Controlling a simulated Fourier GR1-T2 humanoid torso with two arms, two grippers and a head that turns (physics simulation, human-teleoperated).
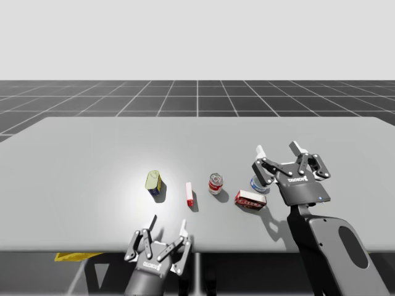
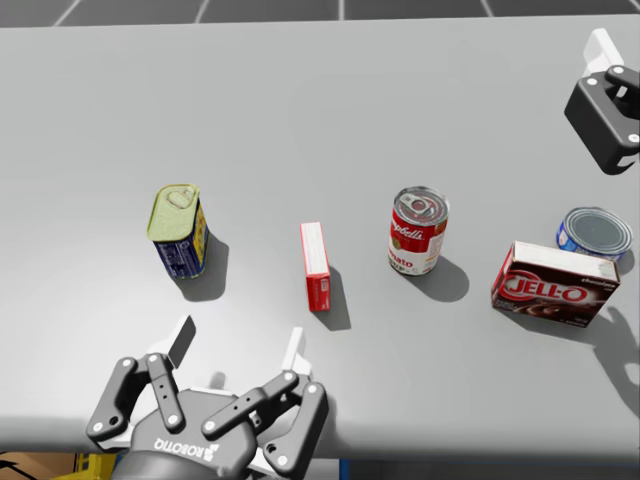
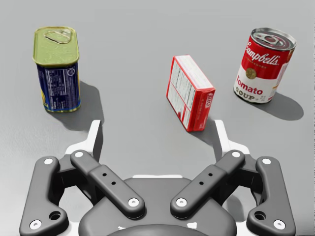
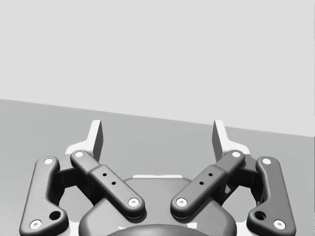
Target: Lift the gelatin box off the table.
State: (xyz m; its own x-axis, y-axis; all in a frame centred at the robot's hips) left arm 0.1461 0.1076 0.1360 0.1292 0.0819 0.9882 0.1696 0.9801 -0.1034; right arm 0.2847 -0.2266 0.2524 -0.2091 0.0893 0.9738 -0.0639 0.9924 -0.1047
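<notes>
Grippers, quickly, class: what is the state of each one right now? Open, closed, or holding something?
Left gripper: jaws open, holding nothing.
Right gripper: jaws open, holding nothing.

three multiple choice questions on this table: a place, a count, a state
1. Nearest ahead of my left gripper stands: A small red and white box; B green bottle; C yellow cup.
2. Cans on the grey table: A one; B three; C five.
3. My right gripper is: A shut on a can; B shut on a box; C open, empty.
A, the box sits just ahead of it; B, blue rectangular can, red-and-white round can, low blue round can; C, it stands spread, holding nothing.
</notes>
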